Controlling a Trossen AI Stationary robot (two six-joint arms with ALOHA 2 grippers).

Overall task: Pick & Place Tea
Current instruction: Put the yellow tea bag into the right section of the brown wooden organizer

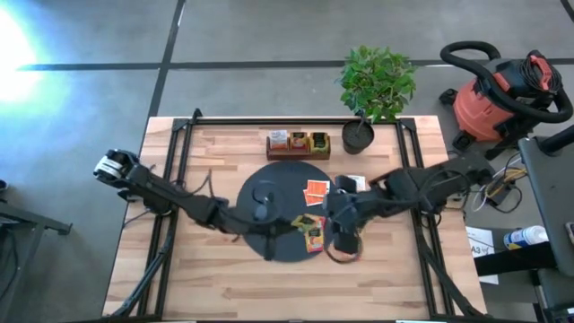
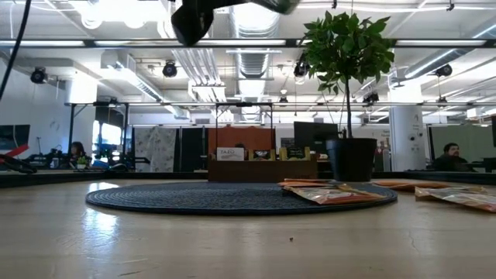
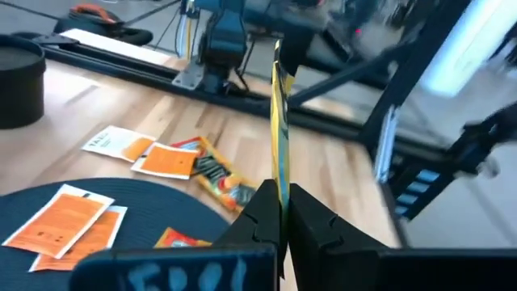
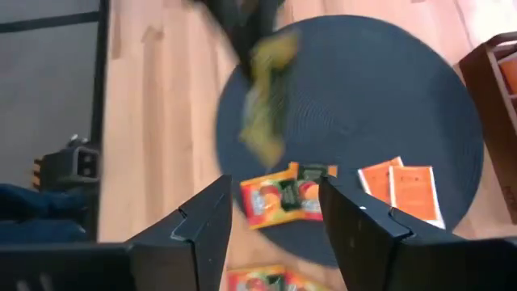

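From above, the left end effector [image 1: 289, 224] is seen over the black mat [image 1: 269, 184], and the right end effector [image 1: 343, 235] is seen just beside the mat's edge. Orange sachets [image 1: 316, 192] are laid flat on the mat, and more sachets [image 1: 313, 235] are scattered near the right end effector. A wooden box [image 1: 298, 144] is set at the far side of the mat, likely as the place where the tea is meant to go. A plant [image 1: 375, 85] is kept at the far corner of the surface [image 1: 215, 278].

From the low view, the mat is seen as a thin dark disc, with sachets [image 2: 329, 192] lying on its edge. Behind it, a big room with pipes and lamps is seen, and seated people are made out far away.

In the left wrist view, a yellow sachet [image 3: 279, 129] is clenched on edge between the dark fingers [image 3: 260, 220]. It is held upright, probably so it can be passed to the right end effector. Flat orange sachets [image 3: 69, 217] are seen below.

In the right wrist view, the fingers [image 4: 202, 222] are spread apart and nothing is held. The yellow sachet [image 4: 265, 97] is seen blurred above the mat, gripped by the other arm. A red sachet [image 4: 281, 196] is left on the mat just ahead.
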